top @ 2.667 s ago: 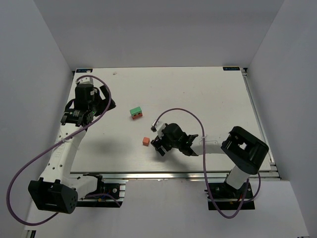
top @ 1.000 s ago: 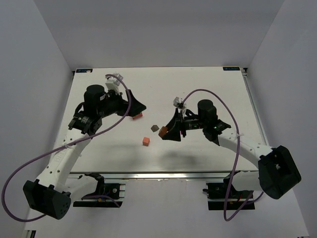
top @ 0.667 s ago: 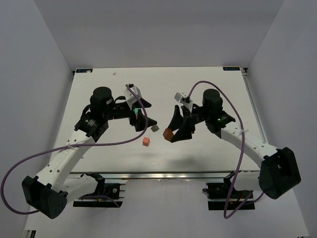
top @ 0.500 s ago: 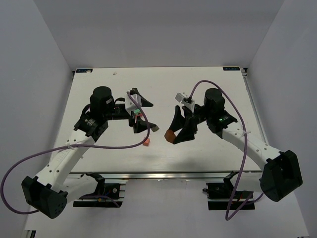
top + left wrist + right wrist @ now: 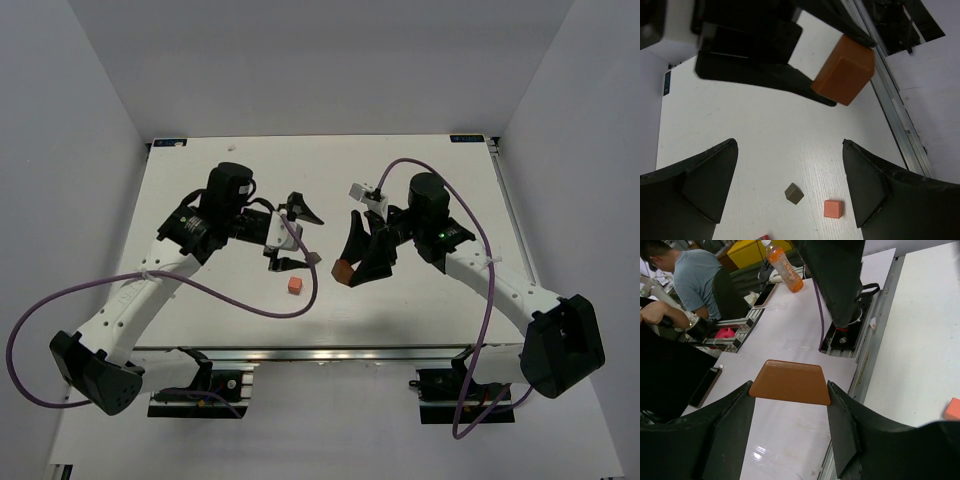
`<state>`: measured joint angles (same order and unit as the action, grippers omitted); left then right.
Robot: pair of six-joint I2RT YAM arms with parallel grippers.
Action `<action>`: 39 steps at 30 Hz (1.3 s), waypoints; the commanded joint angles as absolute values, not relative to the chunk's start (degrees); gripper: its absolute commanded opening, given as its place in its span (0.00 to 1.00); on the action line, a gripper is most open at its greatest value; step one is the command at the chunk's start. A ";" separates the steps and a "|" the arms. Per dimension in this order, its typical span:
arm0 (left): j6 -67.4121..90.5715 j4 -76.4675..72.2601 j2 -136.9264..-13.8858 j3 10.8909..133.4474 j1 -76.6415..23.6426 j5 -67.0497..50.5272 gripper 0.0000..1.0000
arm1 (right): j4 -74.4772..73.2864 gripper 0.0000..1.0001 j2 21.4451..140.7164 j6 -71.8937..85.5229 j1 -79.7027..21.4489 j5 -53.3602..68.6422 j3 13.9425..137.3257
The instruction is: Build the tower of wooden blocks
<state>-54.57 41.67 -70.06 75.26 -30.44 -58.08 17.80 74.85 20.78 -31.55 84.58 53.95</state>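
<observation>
Right gripper: jaws clamped on brown block, held up off bench. Left gripper: jaws spread wide, nothing gripped, pointed toward right one. Orange cube and small dark block seen lying on bench between arms, near each other, not touching. Red piece cut off at edge of left wrist view.

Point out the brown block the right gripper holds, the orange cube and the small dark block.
brown block [image 5: 790, 382], right wrist view, its facing side.
orange cube [image 5: 833, 208], left wrist view, top face.
dark block [image 5: 794, 193], left wrist view, top face.
</observation>
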 commanded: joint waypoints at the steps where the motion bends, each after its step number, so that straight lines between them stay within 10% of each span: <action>1: -60.38 45.70 -69.17 74.27 -33.74 -56.69 0.94 | 20.82 0.27 74.18 24.43 -31.38 85.61 56.52; 17: -45.62 27.34 -68.12 69.08 -41.57 -55.55 0.84 | 25.22 0.26 74.27 28.56 -31.38 83.85 54.14; 24: -45.44 26.89 -68.20 68.91 -42.10 -54.93 0.61 | 25.40 0.26 73.65 28.39 -31.38 83.58 53.62; 39: -52.12 30.14 -66.80 68.03 -43.15 -56.07 0.66 | 25.49 0.25 74.27 28.92 -31.38 83.76 54.05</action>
<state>-50.09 29.56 -68.47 68.45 -42.72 -54.87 23.79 74.83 28.36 -31.20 83.72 53.71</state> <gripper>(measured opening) 0.660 0.613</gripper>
